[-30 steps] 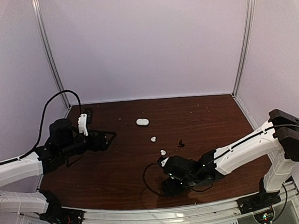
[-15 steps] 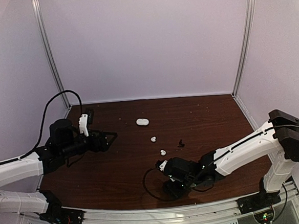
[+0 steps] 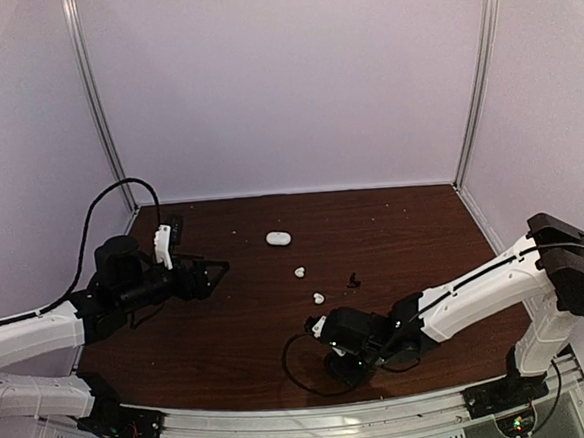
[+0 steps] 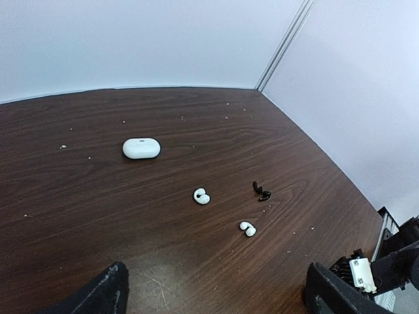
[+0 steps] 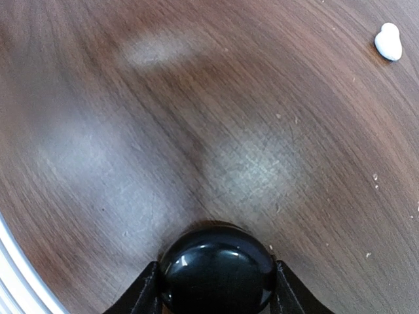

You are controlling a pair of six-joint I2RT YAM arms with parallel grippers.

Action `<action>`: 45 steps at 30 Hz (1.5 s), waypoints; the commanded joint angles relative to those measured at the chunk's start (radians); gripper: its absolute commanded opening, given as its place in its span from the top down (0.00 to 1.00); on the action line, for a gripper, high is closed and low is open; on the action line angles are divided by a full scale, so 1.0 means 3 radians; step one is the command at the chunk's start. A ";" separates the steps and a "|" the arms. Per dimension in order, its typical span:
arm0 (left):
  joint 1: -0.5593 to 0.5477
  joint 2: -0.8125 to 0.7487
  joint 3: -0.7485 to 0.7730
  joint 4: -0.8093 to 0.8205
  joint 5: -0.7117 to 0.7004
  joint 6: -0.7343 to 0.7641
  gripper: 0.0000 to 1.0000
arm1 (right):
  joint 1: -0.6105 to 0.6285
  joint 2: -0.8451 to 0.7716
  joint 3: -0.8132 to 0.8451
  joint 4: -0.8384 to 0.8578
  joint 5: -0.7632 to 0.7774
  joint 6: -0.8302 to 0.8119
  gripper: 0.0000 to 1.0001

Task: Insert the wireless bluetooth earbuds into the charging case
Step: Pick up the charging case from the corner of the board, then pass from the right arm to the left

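Since 1 second ago the right claw [image 3: 342, 359] has drawn back toward the near edge, away from the nearer white earbud [image 3: 319, 298], and its fingers have come in on the black round case [image 5: 216, 268]; the left claw [image 3: 204, 275] has barely shifted. As far as I can judge from the right wrist view, both fingers press the sides of that case, so I read it as held at a middling width. The left claw stands wide and holds nothing. In the top view the nearer white earbud lies on the table [image 3: 230, 334] at about 11 o'clock from the right claw, with the second white earbud [image 3: 299, 273] beyond it on the same line, the black piece [image 3: 353, 279] at 1 o'clock and the white oval case [image 3: 278, 238] farthest at 11. The right arm is clearly nearer; from the left claw the buds sit well apart at 3 o'clock. In the right wrist view the bud's long axis seems to run roughly 12 to 6. I see only the case's glossy top, its lower part cut off, so I cannot tell whether it is open, and the black piece is too small to make out.
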 commanded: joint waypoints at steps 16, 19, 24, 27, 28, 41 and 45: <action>-0.0374 -0.0367 -0.0187 0.0619 0.0287 0.1148 0.14 | -0.0905 -0.1235 -0.0064 -0.0212 -0.1818 -0.0294 0.55; -0.0548 -0.0252 0.0068 0.0376 0.0580 0.1608 0.12 | -0.1046 -0.1385 -0.0068 -0.0217 -0.2095 -0.0269 0.55; -0.0899 -0.0071 0.0455 -0.0026 0.0575 0.2359 0.14 | -0.1294 -0.1579 -0.0156 -0.0093 -0.2598 -0.0162 0.55; -0.1141 0.0143 0.0700 -0.0414 0.0394 0.2759 0.16 | -0.1367 -0.1669 -0.0255 0.0074 -0.2860 -0.0032 0.56; -0.1217 0.0209 0.0764 -0.0525 0.0355 0.2886 0.17 | -0.1382 -0.1691 -0.0294 0.0151 -0.2962 0.0024 0.56; -0.1967 0.0812 0.1332 -0.0757 0.0278 0.3693 0.32 | -0.1387 -0.1635 -0.0502 0.0786 -0.3810 0.0481 0.57; -0.1983 0.0970 0.1477 -0.0801 0.0438 0.3784 0.37 | -0.1382 -0.1630 -0.0533 0.0929 -0.3936 0.0612 0.57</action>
